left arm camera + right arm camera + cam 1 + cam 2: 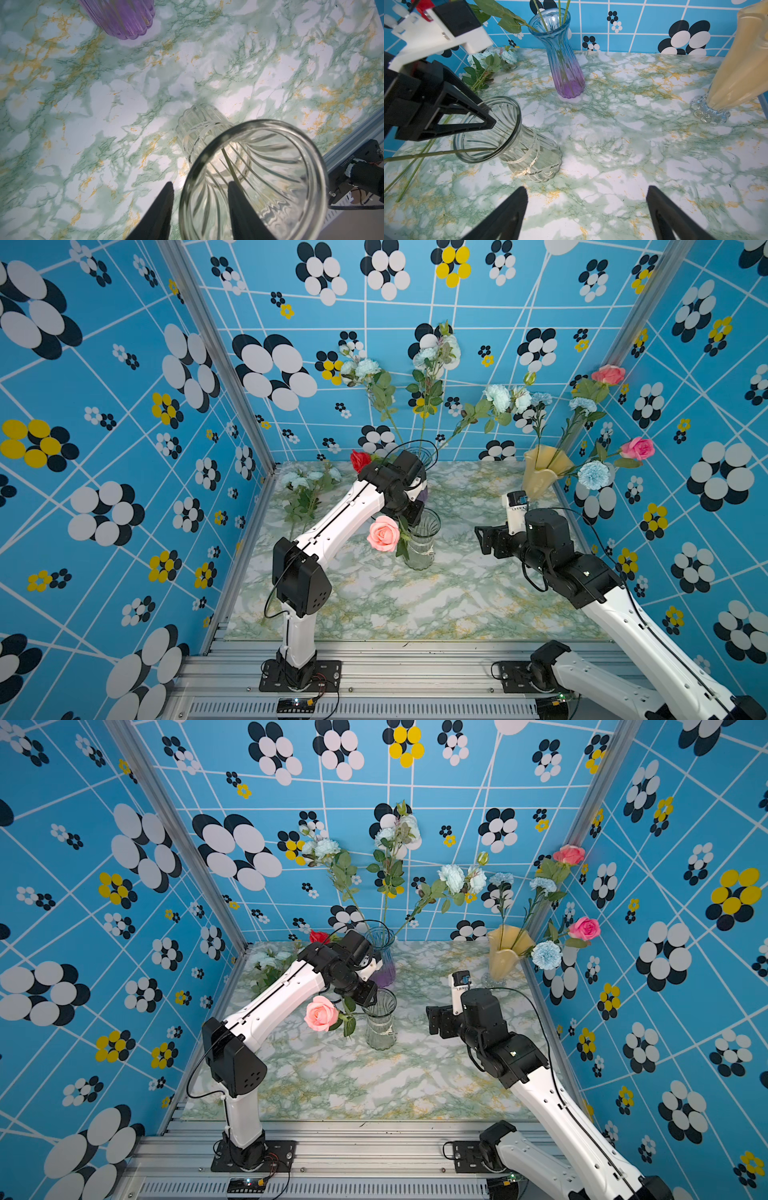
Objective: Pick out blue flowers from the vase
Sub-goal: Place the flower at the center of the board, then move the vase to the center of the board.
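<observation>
Blue flowers (498, 398) stand on long stems in the blue-purple vase (420, 454) at the back; more blue flowers (593, 475) are in the yellow vase (540, 472). A bunch of blue flowers (303, 483) lies on the table at the back left. My left gripper (201, 182) is at the clear glass vase (257, 176), one finger inside the rim and one outside, with gaps on both sides. The pink rose (383, 533) hangs from this vase, and its stem (228, 166) passes the inner finger. My right gripper (587, 188) hovers open over bare table.
Pink roses (608, 374) share the yellow vase. A red rose (359, 459) shows behind the left arm. The marble-patterned table (415, 605) ends in a metal rail at the front. Patterned walls close in the back and both sides.
</observation>
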You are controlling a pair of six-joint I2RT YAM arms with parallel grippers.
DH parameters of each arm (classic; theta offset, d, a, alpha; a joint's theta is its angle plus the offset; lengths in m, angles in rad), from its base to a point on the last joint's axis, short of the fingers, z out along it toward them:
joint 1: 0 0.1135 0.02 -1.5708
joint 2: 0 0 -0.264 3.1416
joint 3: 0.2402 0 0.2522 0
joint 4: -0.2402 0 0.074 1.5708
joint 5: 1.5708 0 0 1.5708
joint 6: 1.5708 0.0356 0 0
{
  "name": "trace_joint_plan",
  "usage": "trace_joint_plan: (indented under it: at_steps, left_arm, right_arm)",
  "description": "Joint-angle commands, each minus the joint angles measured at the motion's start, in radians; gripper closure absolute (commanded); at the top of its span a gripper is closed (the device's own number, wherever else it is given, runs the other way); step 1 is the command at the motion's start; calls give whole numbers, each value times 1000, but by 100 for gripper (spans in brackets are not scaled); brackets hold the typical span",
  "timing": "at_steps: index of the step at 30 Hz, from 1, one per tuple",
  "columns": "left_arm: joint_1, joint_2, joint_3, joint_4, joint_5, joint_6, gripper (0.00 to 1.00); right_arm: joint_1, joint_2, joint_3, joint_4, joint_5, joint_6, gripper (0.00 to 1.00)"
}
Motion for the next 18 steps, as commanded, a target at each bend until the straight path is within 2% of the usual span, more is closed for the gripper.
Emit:
trace_joint_plan:
  at_steps: [1,10,18]
  left_arm:
    - [-13,17,22,-33,-22,12,60]
    - [-19,35,10,-20,-12,9,74]
    - [-18,27,14,-48,-32,19,97]
  right_arm:
    - [-3,-20,17,-20,-11,-7,8]
    - [-3,-43,18,-37,-3,-14,8]
    - [-3,-53,17,-39,1,-17,8]
